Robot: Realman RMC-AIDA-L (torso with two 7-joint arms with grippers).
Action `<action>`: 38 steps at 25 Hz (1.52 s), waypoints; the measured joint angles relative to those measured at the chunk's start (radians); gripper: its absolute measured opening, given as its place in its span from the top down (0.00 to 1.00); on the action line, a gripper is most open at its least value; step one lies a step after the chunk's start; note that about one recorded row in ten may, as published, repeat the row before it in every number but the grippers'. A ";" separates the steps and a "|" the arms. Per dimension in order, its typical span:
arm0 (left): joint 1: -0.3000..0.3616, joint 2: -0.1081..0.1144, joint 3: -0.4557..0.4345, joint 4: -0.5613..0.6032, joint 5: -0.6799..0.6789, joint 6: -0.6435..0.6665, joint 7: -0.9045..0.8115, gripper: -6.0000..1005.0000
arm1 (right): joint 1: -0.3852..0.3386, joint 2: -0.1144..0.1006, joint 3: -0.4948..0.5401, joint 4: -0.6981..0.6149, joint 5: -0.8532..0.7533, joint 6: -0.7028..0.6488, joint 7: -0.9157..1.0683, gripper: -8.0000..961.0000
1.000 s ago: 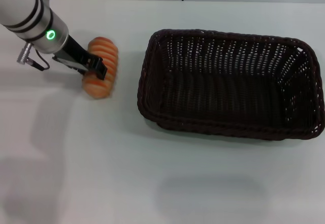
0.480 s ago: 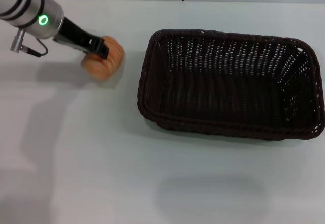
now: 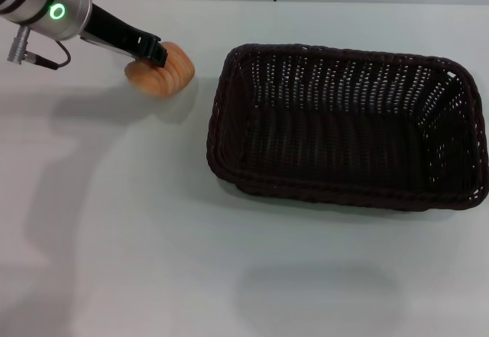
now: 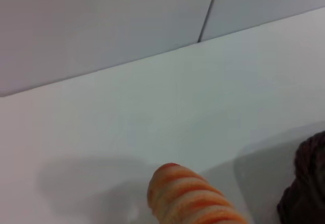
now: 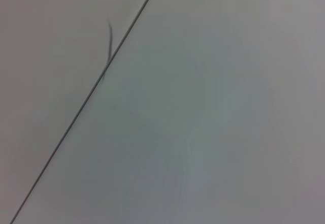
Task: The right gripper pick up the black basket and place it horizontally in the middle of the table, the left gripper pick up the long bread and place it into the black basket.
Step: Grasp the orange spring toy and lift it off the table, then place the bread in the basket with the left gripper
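Left pincer [image 3: 153, 51] clamped on the long bread [image 3: 162, 71] at upper left of the frame, near the tabletop [image 3: 153, 260] back edge — open white surface separates it from the black basket [image 3: 348, 192], lying horizontally centre-right, nothing inside.

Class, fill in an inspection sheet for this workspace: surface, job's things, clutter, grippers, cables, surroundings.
Surface: white table, shadows only.
Job's things: black basket lying horizontally, nothing inside; long bread raised off the table, left of the basket.
Clutter: nothing seen.
Grippers: left gripper shut on the long bread; right gripper not in view.
Cables: short black cable at the left wrist.
Surroundings: grey wall panels behind the table.
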 joint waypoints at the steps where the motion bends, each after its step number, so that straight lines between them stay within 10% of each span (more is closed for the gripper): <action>1: 0.002 -0.001 0.000 0.011 -0.006 0.006 0.000 0.68 | 0.000 0.000 0.000 0.000 0.000 0.000 0.000 0.49; 20: 0.051 -0.007 0.206 0.393 -0.238 0.090 -0.074 0.80 | 0.010 -0.001 -0.007 0.003 -0.001 0.000 0.000 0.49; 38: 0.084 -0.007 0.356 0.333 -0.399 -0.011 -0.071 0.88 | 0.000 -0.002 -0.024 0.008 -0.016 0.000 -0.010 0.49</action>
